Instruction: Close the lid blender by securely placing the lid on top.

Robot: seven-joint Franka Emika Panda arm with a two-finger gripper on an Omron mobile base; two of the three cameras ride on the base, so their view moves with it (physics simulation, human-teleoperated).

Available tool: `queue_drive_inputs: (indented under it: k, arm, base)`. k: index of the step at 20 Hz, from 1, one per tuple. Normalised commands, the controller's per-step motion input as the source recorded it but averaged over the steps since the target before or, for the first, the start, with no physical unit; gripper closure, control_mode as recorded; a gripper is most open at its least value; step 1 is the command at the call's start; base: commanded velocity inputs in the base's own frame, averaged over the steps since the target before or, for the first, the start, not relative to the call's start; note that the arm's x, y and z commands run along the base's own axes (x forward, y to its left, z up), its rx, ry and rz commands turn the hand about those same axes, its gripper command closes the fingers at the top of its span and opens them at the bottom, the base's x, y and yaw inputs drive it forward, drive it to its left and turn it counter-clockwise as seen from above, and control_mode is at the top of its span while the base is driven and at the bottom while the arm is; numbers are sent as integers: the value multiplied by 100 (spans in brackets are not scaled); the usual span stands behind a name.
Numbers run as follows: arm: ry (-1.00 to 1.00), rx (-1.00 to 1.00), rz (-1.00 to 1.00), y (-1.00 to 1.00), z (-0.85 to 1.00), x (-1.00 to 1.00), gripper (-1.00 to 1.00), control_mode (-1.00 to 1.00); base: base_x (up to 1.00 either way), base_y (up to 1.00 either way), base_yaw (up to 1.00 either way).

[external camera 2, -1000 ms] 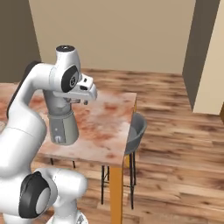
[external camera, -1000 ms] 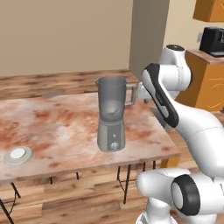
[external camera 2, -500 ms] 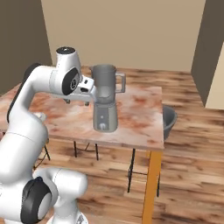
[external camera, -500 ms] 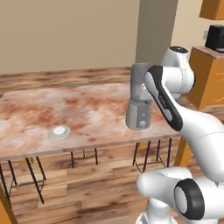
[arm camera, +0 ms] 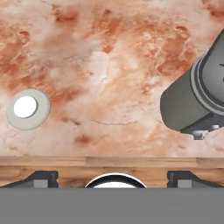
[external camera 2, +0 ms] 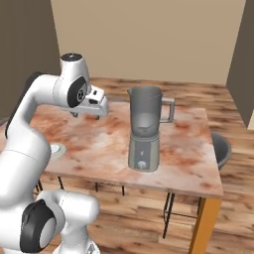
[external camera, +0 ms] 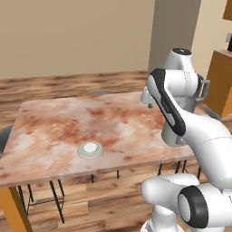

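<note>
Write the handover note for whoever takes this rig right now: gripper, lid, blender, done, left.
Gripper: raised above the table, holding nothing; jaw state not readable.
Lid: flat on the table near its front edge, knob up, well apart from the blender.
Blender: upright on the table, jar mouth open, handle away from the arm.
Done: nothing on the lid yet.
Left: reach the lid, grasp it, carry it over, seat it on the jar.

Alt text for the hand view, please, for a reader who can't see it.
Looking down on a marbled table: the lid lies flat at left, the blender stands open at right, well apart from it.
</note>
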Motion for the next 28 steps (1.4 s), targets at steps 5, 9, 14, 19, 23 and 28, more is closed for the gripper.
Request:
queue_drive_inputs:
  k: [5, 9, 14, 19, 23, 28]
  arm:
    - [0, 0, 0, 0, 0, 0, -100, 100]
    - [0, 0, 0, 0, 0, 0, -100, 100]
    - [0, 0, 0, 0, 0, 0, -100, 100]
    - [0, 0, 0, 0, 0, 0, -100, 100]
    - [0, 0, 0, 0, 0, 0, -100, 100]
    - [0, 0, 0, 0, 0, 0, -100, 100]
  base:
    - [46, 0, 2]
    - [17, 4, 3]
    - [19, 5, 3]
    - [54, 0, 6]
    - [42, 0, 7]
    - [20, 0, 6]
